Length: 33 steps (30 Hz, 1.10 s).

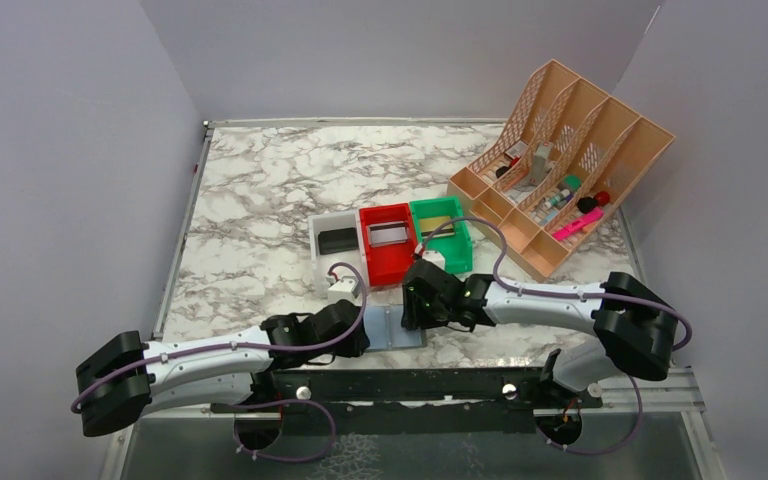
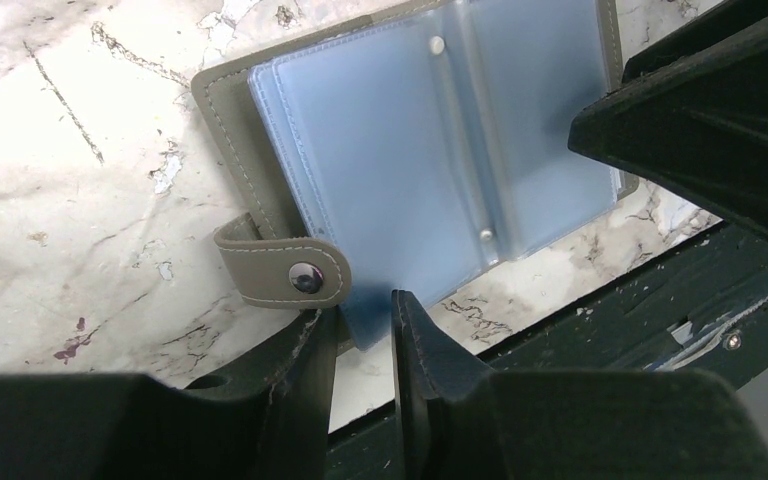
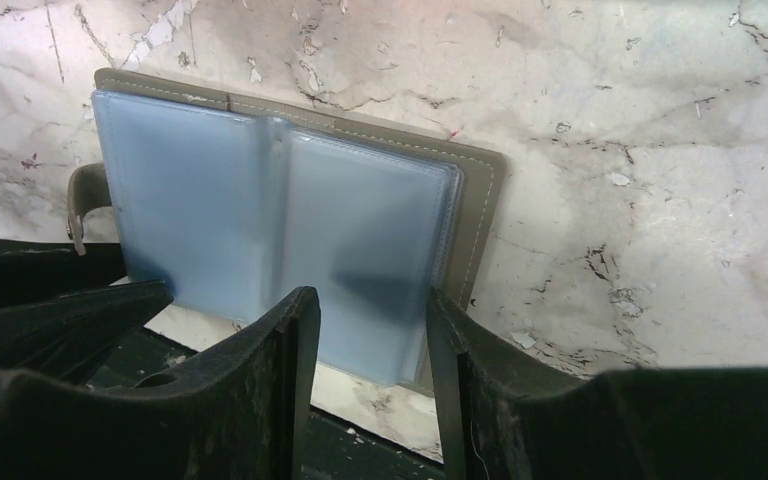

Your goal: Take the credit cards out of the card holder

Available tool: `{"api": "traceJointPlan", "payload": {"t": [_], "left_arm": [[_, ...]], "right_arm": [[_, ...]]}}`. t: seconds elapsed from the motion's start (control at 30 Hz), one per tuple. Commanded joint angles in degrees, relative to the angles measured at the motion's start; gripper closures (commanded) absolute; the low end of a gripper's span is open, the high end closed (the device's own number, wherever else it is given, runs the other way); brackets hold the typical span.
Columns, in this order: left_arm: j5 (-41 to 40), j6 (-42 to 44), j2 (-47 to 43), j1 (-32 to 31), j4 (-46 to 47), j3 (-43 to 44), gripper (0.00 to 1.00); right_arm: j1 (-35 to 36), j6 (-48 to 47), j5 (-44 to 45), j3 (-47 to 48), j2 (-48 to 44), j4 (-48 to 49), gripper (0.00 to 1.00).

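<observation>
Both grippers meet the open card holder, flat at the near edge of the marble table. Jaws of the left gripper stand narrowly apart around a pale-blue sleeve corner — those of the right gripper spread wider, straddling the sleeves' right edge.

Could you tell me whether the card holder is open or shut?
Open: the card holder lies spread flat, pale-blue inside facing up, strap unsnapped.

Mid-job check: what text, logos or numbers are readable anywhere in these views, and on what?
None can be read.
card holder: no print visible on the open inside or on its snap strap.
Items in the tan desk organizer: too small to read.
white bin, red bin, green bin: no legible labels.
</observation>
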Motion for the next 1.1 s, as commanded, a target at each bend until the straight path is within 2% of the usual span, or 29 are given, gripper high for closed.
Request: {"api": "traceJointPlan", "payload": {"t": [0.0,0.3,0.57,0.8,1.07], "left_arm": [[0.4,0.0,-0.8,-0.2,1.6,-0.5,0.71],[0.8,0.2,0.2,-0.2,2.0,-0.3,0.72],[1.2,0.5,1.0,-0.4,2.5,-0.5,0.76],[1.3,0.5,1.0,-0.6,2.8,-0.4,0.77],[1.4,0.4,0.8,-0.9,2.9,-0.4,0.77]], "right_arm": [[-0.1,0.6,0.9,1.4,0.6,-0.7,0.51],[-0.1,-0.3,-2.2,2.6,5.1,2.7,0.55],[-0.1,-0.4,-2.9,2.0,1.7,3.2,0.66],[-0.1,-1.4,-5.3,0.7,-2.2,5.6,0.66],[-0.1,-1.4,-5.1,1.7,-1.1,4.0,0.65]]}}
